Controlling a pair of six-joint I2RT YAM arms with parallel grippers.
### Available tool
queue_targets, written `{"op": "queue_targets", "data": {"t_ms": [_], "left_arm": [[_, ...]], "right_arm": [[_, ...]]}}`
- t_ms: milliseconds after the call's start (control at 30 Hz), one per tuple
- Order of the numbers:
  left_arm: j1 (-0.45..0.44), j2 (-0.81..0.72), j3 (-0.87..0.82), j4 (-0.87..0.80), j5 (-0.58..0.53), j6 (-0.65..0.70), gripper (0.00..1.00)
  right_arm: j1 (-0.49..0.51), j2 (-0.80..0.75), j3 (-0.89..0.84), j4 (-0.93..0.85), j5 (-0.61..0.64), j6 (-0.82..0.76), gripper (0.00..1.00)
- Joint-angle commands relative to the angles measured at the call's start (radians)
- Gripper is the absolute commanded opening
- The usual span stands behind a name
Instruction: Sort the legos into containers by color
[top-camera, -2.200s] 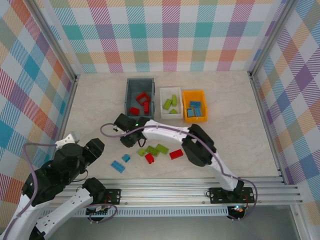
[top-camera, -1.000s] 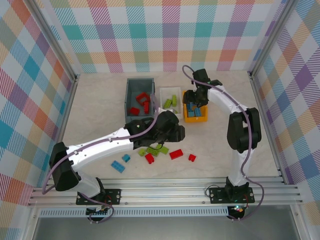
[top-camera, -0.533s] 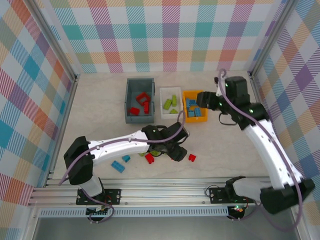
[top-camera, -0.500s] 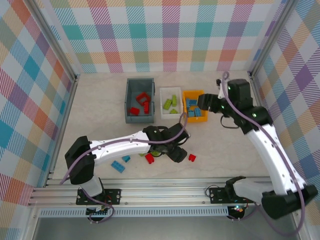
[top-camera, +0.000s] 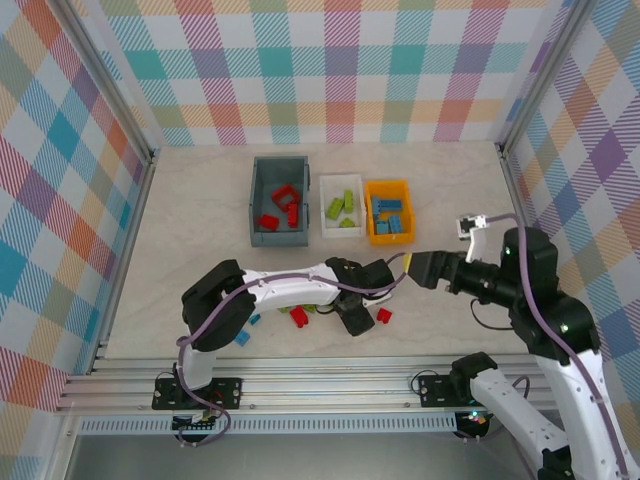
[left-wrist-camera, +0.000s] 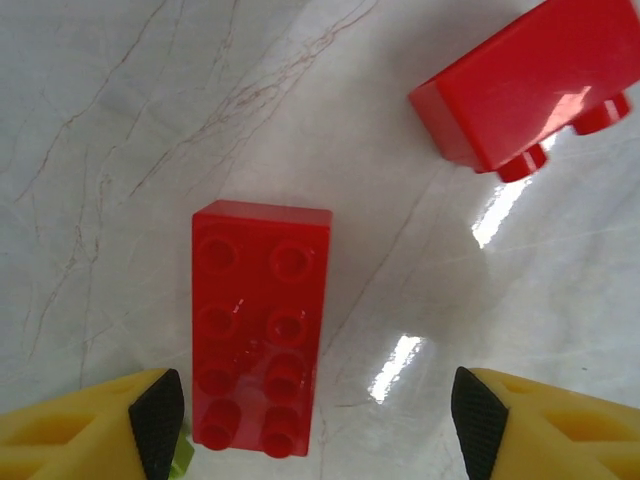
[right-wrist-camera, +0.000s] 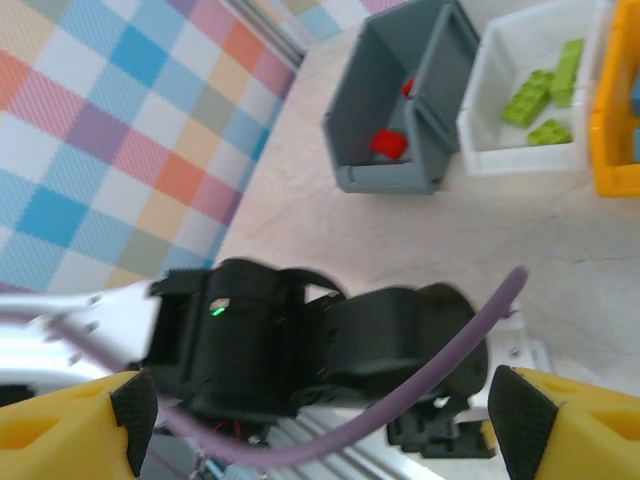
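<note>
"How does the left gripper (left-wrist-camera: 315, 425) stand?"

"Jaws spread, gripping nothing. A flat red 8-stud plastic brick (left-wrist-camera: 262, 325) lies on the marble-look table (left-wrist-camera: 120, 150) between them, nearer the 9 o'clock side. A second red brick (left-wrist-camera: 525, 85) lies on its side at 2 o'clock."

"And the right gripper (right-wrist-camera: 325, 410)?"

"Wide apart, empty. The grey-blue plastic bin (top-camera: 254, 200), white bin (top-camera: 324, 207) and orange-yellow bin (top-camera: 369, 212) sit at 12 o'clock of the loose bricks (top-camera: 297, 317)."

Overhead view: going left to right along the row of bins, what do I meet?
Grey-blue bin with red bricks, white bin with green bricks, orange-yellow bin with blue bricks.
</note>
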Motion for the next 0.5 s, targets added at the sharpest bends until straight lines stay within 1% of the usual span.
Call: {"op": "queue_targets", "data": {"t_ms": [0, 167, 300, 367, 400, 467], "left_arm": [[0.014, 0.006, 0.016, 0.017, -0.02, 0.025, 0.74], [0.017, 0.038, 0.023, 0.035, -0.035, 0.023, 0.72], [0.025, 0.058, 0.028, 0.037, -0.033, 0.014, 0.67], [0.025, 0.059, 0.021, 0.048, -0.035, 0.011, 0.55], [0.025, 0.057, 0.017, 0.054, -0.041, 0.005, 0.48], [0.025, 0.043, 0.006, 0.072, -0.059, -0.006, 0.38]], "right_arm": [[0.005, -0.006, 0.035, -0.037, -0.067, 0.037, 0.88], [0.005, 0.006, 0.027, -0.018, -0.094, 0.037, 0.88], [0.005, 0.007, 0.025, -0.018, -0.086, 0.035, 0.88], [0.005, 0.007, 0.025, -0.019, -0.087, 0.032, 0.87], [0.005, 0.007, 0.024, -0.019, -0.086, 0.032, 0.87], [0.005, 0.007, 0.018, -0.021, -0.087, 0.029, 0.87]]}}
